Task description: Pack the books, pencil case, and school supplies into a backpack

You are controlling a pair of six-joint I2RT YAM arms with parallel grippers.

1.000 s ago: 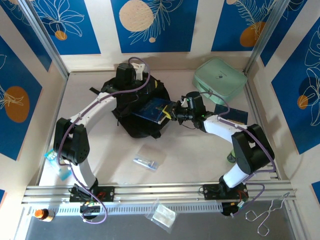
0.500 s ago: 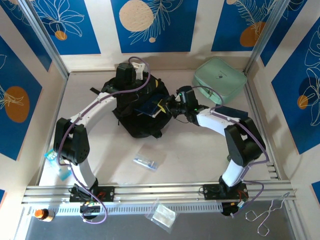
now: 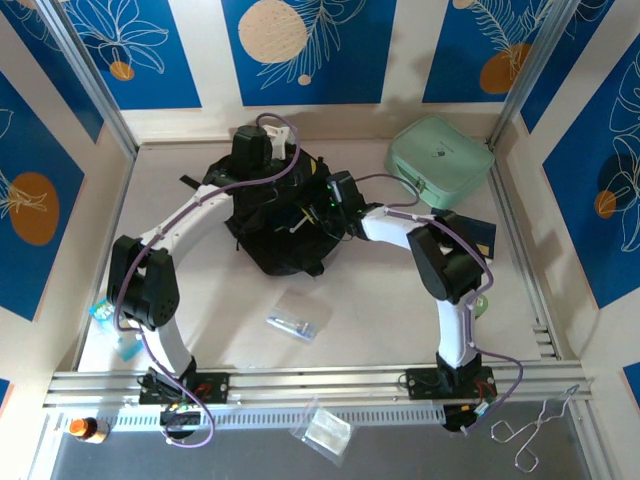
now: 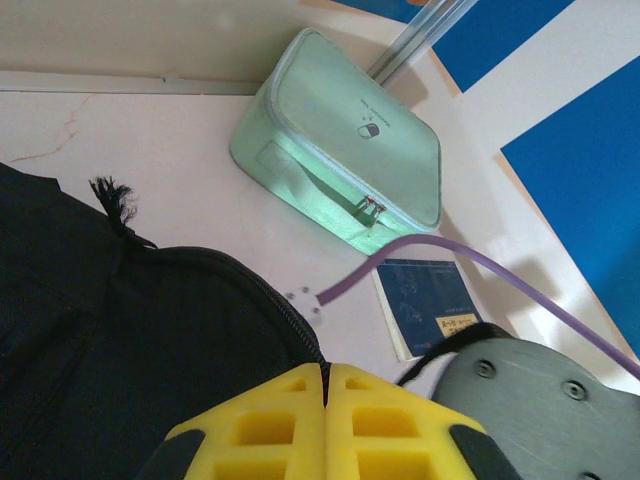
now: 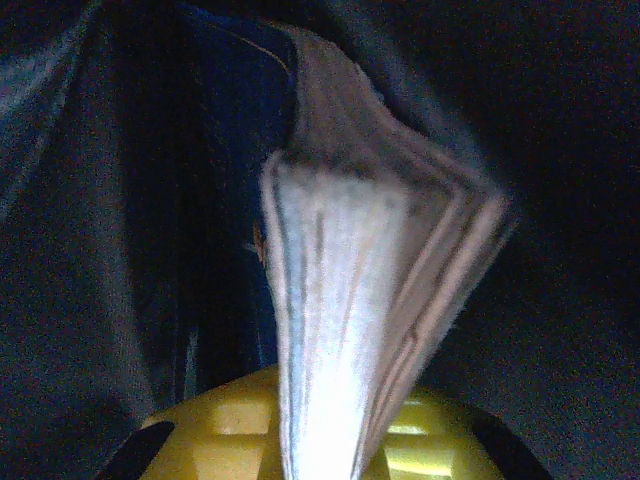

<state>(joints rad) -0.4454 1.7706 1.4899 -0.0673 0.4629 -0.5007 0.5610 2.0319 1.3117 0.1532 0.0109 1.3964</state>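
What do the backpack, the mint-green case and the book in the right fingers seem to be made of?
Backpack: soft matte black woven fabric, going by the frayed tuft and zip.
Mint-green case: probably smooth coated fabric or faux leather; faint sheen, piped seams.
Book: paper, fanned pale page edges; dark-blue cover, finish unclear.

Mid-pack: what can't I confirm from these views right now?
Right wrist view: the book's title; page edges blurred up close, dark all around.
Top view: the right gripper's tips and how deep the book sits; hidden inside the backpack.
Left wrist view: whether the shut left gripper pinches fabric; its closed jaws cover the contact.
Top view: pencil case contents; too small.
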